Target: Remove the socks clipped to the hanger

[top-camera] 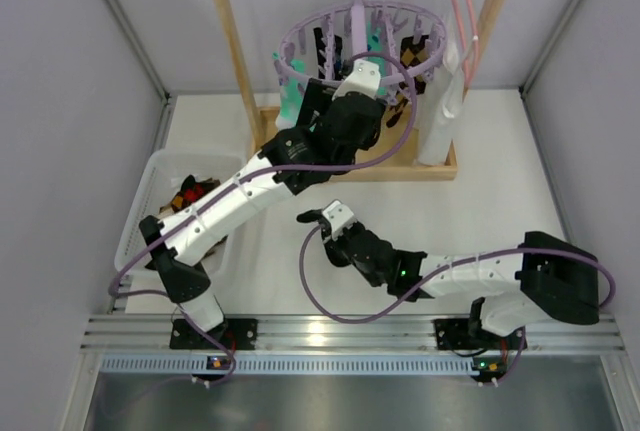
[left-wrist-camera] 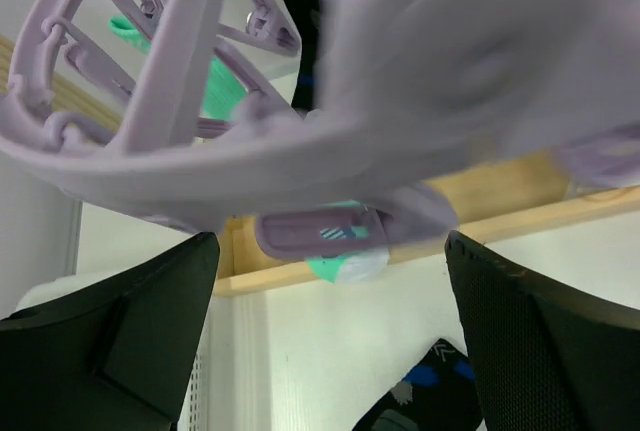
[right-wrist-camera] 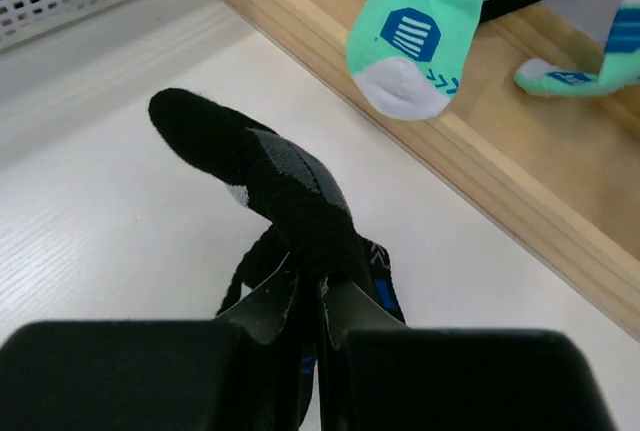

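No legible text or labels anywhere.

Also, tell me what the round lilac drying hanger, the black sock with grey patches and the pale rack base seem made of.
Round lilac drying hanger: moulded plastic by the look, smooth, faintly glossy. Black sock with grey patches: knitted fabric, matte, fuzzy ribbed surface. Pale rack base: probably bare light wood, faint grain showing, square edges.

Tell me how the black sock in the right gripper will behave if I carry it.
Probably floppy: the black sock folds over at the right gripper's pinch, both ends trailing. Likely light, since that narrow pinch alone seems to hold it. It could swing or brush the table in transit.
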Tool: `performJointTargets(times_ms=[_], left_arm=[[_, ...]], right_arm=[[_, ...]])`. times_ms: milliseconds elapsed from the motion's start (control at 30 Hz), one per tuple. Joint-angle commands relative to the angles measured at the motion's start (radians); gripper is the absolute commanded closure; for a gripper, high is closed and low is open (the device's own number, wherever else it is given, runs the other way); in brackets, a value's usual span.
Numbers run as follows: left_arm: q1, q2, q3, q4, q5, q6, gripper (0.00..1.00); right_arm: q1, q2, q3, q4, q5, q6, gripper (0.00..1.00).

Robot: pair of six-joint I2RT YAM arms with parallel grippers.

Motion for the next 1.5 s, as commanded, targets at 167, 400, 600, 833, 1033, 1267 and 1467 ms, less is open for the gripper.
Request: performJointTargets(times_ms=[167, 400, 600, 833, 1033, 1267, 1467], left_arm=[[-0.012, -0.410, -0.287, 0.034, -0.004, -0.103, 0.02], [-0.012, -0.744, -0.511, -0.001, -0.178, -0.149, 0.02], [-0.012, -0.967, -0.607, -0.027, -0.254, -0.135, 0.02], [-0.010, -1.056, -0.661, -0.023, -0.328, -0.133, 0.02], [-0.010, -1.148, -0.698, -0.023, -0.374, -0.158, 0.02], [-0.010, -1.176, -0.718, -0.023, -0.397, -0.152, 0.02], [-0.010, -1.170, -0.733, -0.021, -0.371, -0.173, 0.02]], right_arm=[[-0.048, -0.109, -0.006, 0.031, -0.278, 0.072, 1.00], [-0.091, -0.088, 0.128, 0.041, -0.524, 0.050, 1.00], [-0.099, 0.075, 0.429, -0.041, -0.706, 0.007, 1.00], [-0.102, 0.470, 0.915, -0.166, -0.835, -0.048, 1.00], [-0.140, 0.857, 1.451, -0.376, -0.904, -0.028, 1.00], [-0.182, 0.788, 1.273, -0.228, -0.895, 0.041, 0.38], [-0.243, 0.567, 1.008, -0.181, -0.892, 0.050, 0.08]])
